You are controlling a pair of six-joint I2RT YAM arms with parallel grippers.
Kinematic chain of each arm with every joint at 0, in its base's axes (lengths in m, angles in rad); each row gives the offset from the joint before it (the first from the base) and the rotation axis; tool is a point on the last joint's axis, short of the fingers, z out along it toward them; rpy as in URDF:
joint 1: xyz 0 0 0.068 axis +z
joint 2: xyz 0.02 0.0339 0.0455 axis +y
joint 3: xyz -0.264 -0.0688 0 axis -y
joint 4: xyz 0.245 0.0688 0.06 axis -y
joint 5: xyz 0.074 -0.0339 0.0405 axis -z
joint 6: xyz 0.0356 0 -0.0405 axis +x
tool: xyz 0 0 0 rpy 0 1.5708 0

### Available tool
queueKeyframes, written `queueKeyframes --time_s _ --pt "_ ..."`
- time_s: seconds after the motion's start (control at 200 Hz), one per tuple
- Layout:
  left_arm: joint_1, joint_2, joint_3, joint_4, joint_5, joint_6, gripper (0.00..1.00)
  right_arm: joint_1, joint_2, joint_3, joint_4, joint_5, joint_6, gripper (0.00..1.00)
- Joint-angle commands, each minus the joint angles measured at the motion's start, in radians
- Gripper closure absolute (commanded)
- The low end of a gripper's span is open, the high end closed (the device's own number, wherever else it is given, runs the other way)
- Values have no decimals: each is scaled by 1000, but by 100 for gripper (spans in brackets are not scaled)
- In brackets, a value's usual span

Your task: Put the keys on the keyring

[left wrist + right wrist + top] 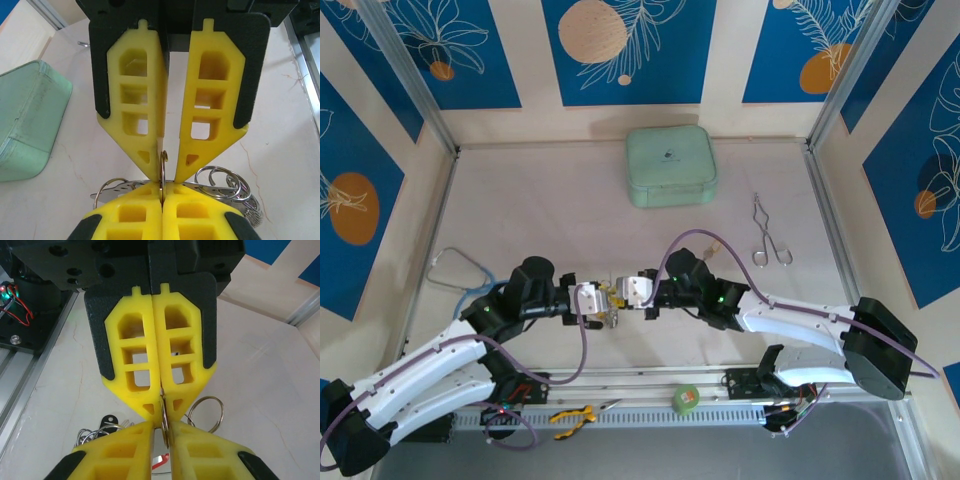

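Both arms meet tip to tip above mid tabletop (540,200), probably to pass or thread. Left gripper (167,167) pinches a thin ring (163,175) edge-on; right gripper (161,410) is still slightly open around the same ring. Keys (125,189) and keyring (230,185) dangle just beneath.

Your two arms wear white shells over black joints, each with a purple cable looping off the links. The left gripper (162,167) has yellow fingers (135,115), lattice-cut with square windows and tapering to a wedge, bolted onto black backing plates. The right gripper (161,405) is built the same. Behind its fingers (132,357) you see a black housing with screw holes, red wires and a green light.
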Motion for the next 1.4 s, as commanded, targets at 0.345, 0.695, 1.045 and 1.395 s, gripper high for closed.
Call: queueKeyframes --time_s 0.345,0.695,1.045,1.395 --pt "1 14 27 -9 104 71 100 44 8 64 -28 5 -56 100" --pt "1 -60 -1 -20 37 41 70 44 -25 29 -39 24 -57 100" --pt "1 -134 -23 -54 24 4 69 44 -42 12 -48 29 -58 100" --pt "1 -197 -55 12 -61 -85 72 -20 -107 -56 19 19 65 100"
